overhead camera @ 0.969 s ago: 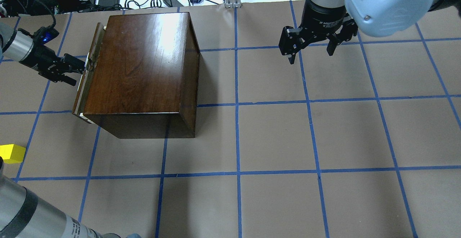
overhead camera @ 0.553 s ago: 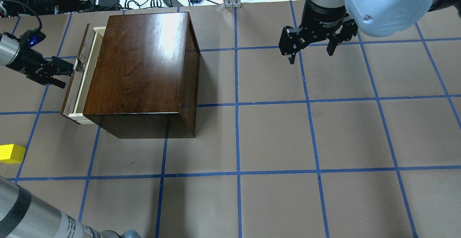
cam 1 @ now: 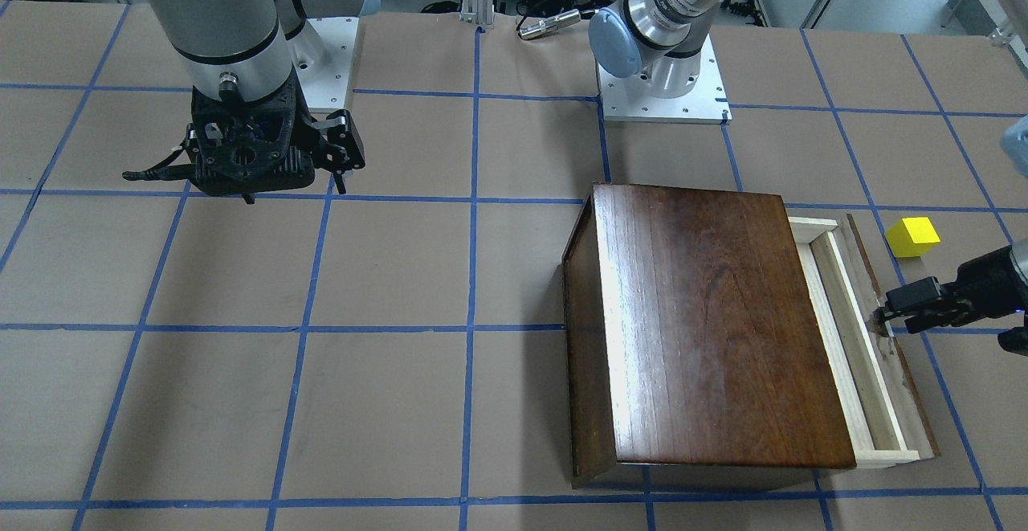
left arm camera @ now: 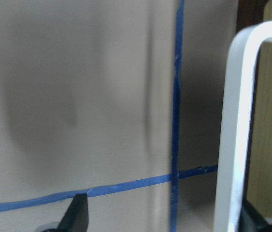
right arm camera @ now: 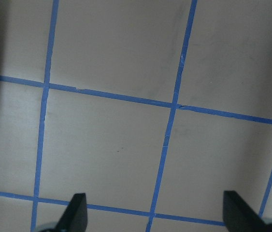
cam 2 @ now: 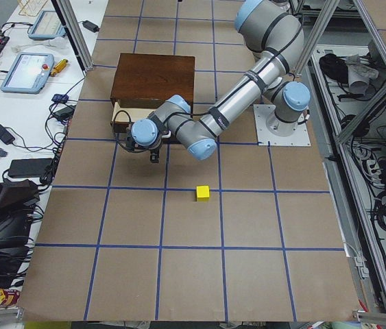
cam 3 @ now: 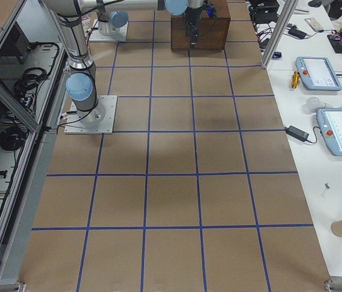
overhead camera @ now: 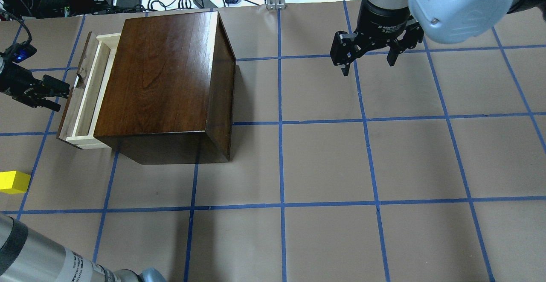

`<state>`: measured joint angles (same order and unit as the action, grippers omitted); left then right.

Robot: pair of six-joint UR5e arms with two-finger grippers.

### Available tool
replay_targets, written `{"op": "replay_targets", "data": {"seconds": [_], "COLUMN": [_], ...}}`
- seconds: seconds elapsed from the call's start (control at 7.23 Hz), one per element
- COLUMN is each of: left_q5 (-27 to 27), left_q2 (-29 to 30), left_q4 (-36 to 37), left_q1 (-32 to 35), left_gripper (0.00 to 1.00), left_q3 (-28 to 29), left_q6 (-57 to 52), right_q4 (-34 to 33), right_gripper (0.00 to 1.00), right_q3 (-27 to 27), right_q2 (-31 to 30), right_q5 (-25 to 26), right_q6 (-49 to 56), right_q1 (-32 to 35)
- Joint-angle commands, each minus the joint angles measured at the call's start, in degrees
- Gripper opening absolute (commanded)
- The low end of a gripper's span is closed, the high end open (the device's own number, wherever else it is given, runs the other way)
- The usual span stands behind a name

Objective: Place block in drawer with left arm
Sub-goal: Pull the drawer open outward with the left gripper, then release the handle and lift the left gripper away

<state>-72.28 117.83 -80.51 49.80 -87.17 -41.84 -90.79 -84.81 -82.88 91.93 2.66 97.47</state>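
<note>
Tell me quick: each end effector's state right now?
Left end effector: open around the drawer handle, not clamped.
Right end effector: open, empty.

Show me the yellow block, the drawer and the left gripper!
yellow block [cam 1: 911,231]: exterior front-facing view, on its top face.
drawer [cam 1: 887,459]: exterior front-facing view, on its pale end wall.
left gripper [cam 1: 886,318]: exterior front-facing view, midway between its fingertips, at the drawer's front panel.
</note>
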Motion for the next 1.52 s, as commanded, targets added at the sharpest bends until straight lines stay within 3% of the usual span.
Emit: {"op": "replay_targets", "data": {"seconds": [0.0,0.97,1.11,1.38], "left_q5": [-0.1,-0.1,-1.6,-2.7], "left_q2": [-0.2,-5.0,-7.6,-16.6], "left_q4": [0.0,-2.4,-3.9,-14.6], "left_q1": [-0.4,-1.7,-1.6,-1.5], "left_gripper": [1.0,1.0,1.0,1.0], "left_q3": [0.1,2.2,2.4,3.1], "left_q6": [-0.4,-0.2,-0.3,-0.3], "right_q4": [0.0,0.0,0.0,0.0], "right_gripper": [1.0,1.0,1.0,1.0], "right_q3": [0.0,0.0,0.0,0.0], "right_q2": [0.0,0.0,0.0,0.0], "right_q5": [0.0,0.0,0.0,0.0], "right_q6": [0.0,0.1,0.0,0.1], "right_q1": [0.0,0.0,0.0,0.0]}}
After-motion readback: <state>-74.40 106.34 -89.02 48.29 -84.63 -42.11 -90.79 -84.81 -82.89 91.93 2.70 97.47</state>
